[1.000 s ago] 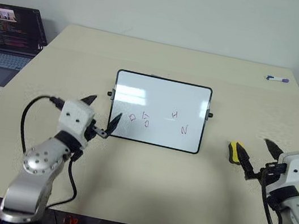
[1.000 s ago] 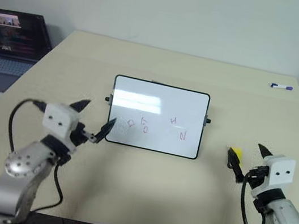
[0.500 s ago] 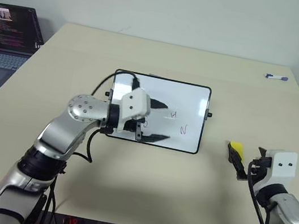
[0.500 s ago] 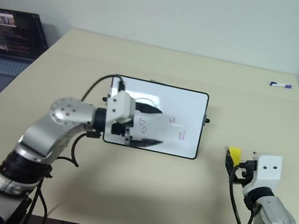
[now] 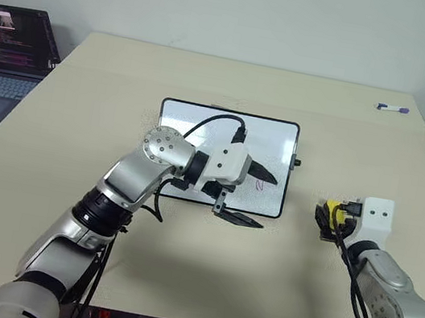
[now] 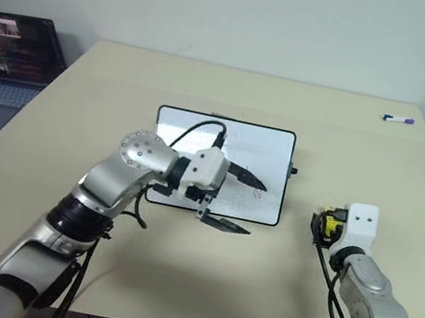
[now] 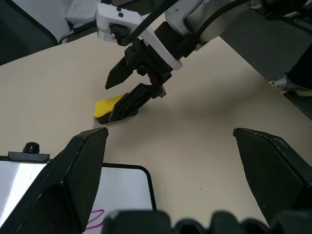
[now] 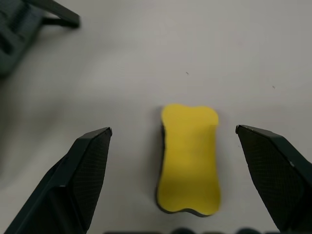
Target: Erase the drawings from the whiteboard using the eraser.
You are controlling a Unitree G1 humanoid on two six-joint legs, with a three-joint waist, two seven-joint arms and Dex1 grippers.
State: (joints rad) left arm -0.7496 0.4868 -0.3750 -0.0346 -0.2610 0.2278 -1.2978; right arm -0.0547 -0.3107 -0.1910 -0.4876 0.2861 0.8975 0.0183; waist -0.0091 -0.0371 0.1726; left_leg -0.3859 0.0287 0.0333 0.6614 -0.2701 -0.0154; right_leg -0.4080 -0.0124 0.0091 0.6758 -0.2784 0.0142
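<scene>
Right gripper (image 8: 173,141), fingers apart, straddles the eraser (image 8: 189,158) lying flat on the table just right of the board (image 5: 202,121). For a square grip, lower further, then close across its narrow waist. Left gripper (image 5: 255,197), fingers apart, hovers over the board's right lower corner.

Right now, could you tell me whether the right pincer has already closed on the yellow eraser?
No, the right pincer stands wide open, its fingers well apart from the eraser, which lies untouched on the table between them.
</scene>
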